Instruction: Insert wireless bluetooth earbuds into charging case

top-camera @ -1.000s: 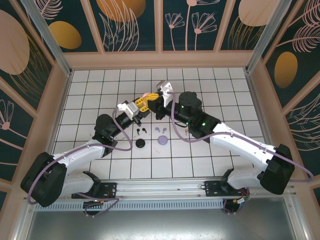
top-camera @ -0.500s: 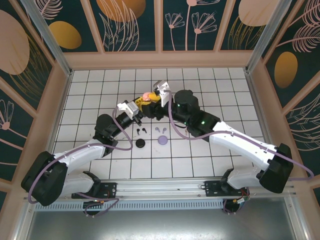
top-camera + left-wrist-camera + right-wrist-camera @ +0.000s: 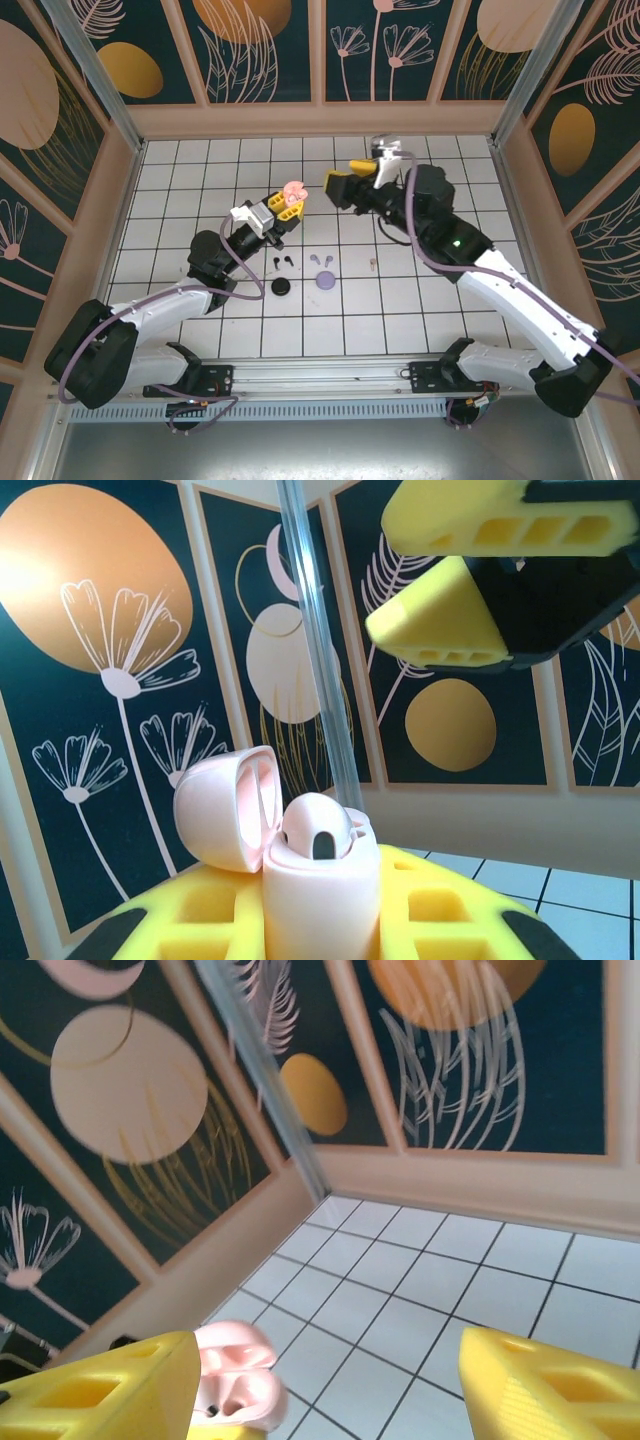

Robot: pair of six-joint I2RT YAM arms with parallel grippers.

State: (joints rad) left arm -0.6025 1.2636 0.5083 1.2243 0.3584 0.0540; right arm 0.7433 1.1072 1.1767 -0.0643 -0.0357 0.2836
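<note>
Earbuds [image 3: 320, 260] just beside lilac case [image 3: 325, 281]

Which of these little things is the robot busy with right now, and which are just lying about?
Busy with: pale pink case, lid open, held up; tiny pale piece, probably its earbud.
Lying about, for later: black earbuds; lilac earbuds; black case; lilac case.

No writing, brand, number or sign is legible in any view; the dark teal wall panels [image 3: 270, 70] carry drawn flowers, leaves and orange discs rather than letters; the white tiled table top [image 3: 200, 170] bears plain grid lines.
</note>
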